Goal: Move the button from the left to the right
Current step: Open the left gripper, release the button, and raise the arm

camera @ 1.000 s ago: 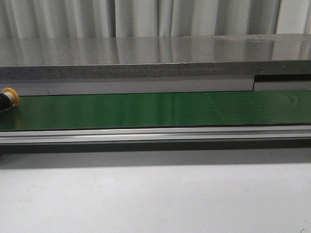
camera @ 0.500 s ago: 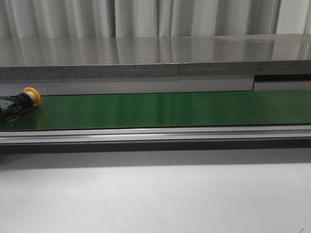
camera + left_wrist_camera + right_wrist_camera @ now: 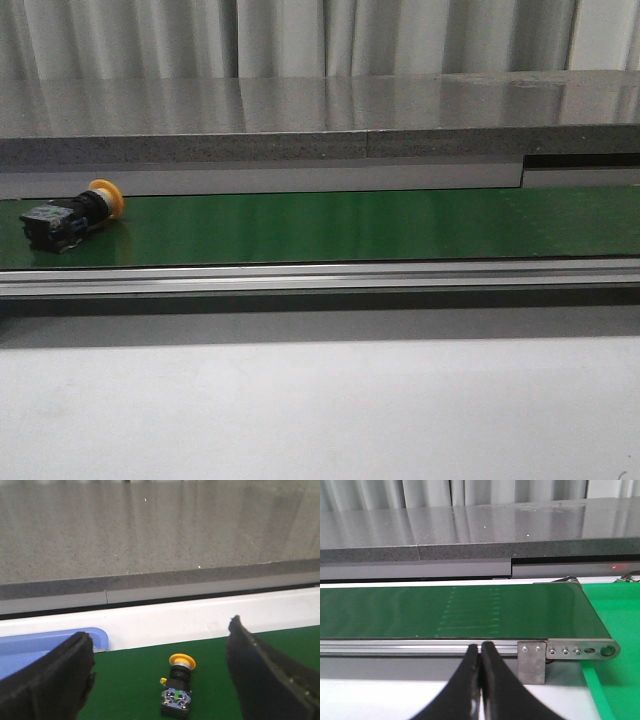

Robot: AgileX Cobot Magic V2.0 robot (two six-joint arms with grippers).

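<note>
A: Where is the button [image 3: 72,219] now?

B: It lies on its side on the green belt [image 3: 350,225], at the belt's left end in the front view. The orange-yellow cap points right and toward the back, the black body toward the left.

A: Does the left wrist camera catch it too?

B: Yes. There the button [image 3: 178,688] rests on the green surface between the two black fingers [image 3: 52,680], touching neither one. A blue tray [image 3: 45,647] sits just past the belt's edge on one side.

A: How does the left gripper [image 3: 162,680] stand?

B: Spread wide, with nothing in it.

A: And the right gripper [image 3: 480,685]?

B: Its two fingers are pressed together, with nothing between them. It hangs in front of the belt's silver rail [image 3: 420,646], near the metal bracket [image 3: 567,652] at the belt's right end. A bright green mat [image 3: 615,615] lies just beyond that end.

A: Neither arm shows in the front view?

B: Neither; just the belt, the grey ledge [image 3: 300,125] behind it and the curtain [image 3: 300,35]
</note>
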